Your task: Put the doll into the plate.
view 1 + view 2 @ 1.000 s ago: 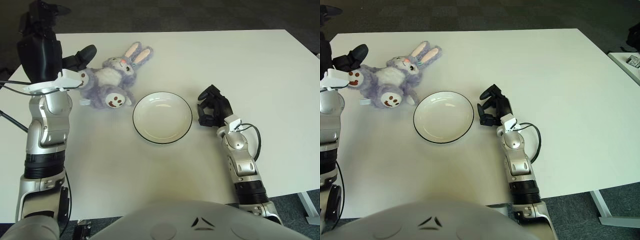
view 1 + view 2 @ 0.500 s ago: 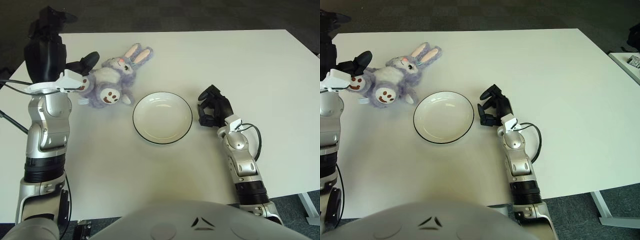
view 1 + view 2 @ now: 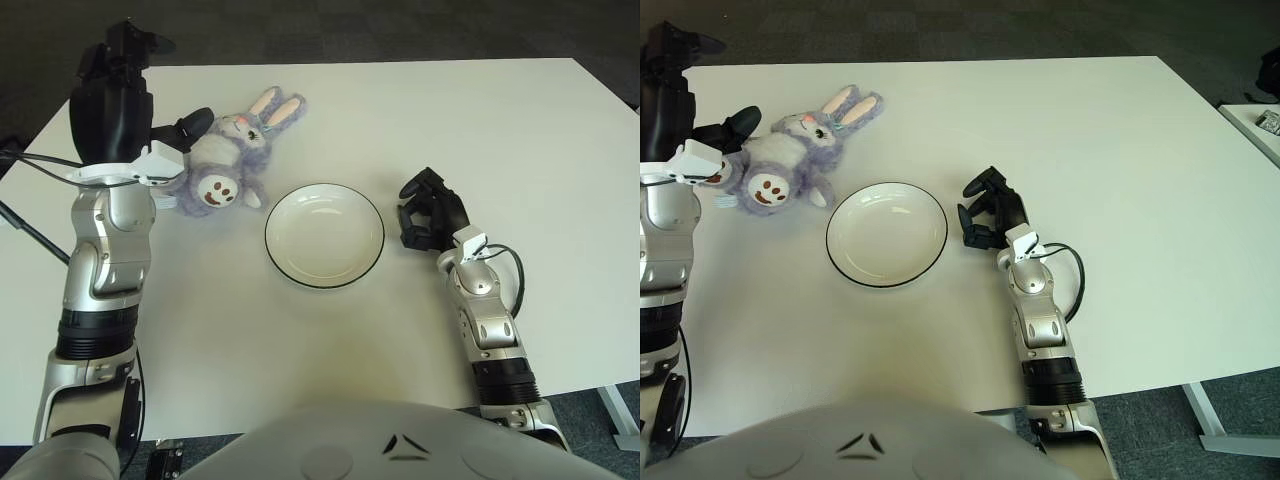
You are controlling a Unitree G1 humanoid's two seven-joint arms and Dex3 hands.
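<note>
Where the broad white rectangular tabletop (image 3: 480,110) ends, dark carpet (image 3: 400,25) shows beyond its far edge, and its whole right half lies bare. The round white plate with a thin dark rim (image 3: 324,235) sits near the middle, nothing in it. Just left of it lies the fluffy purple-and-white bunny doll (image 3: 228,160) (ears pointing right), the black left hand (image 3: 125,105) against its left side; whether those fingers grip it I cannot tell. The black right hand (image 3: 430,208) shows right of the plate, fingers curled
</note>
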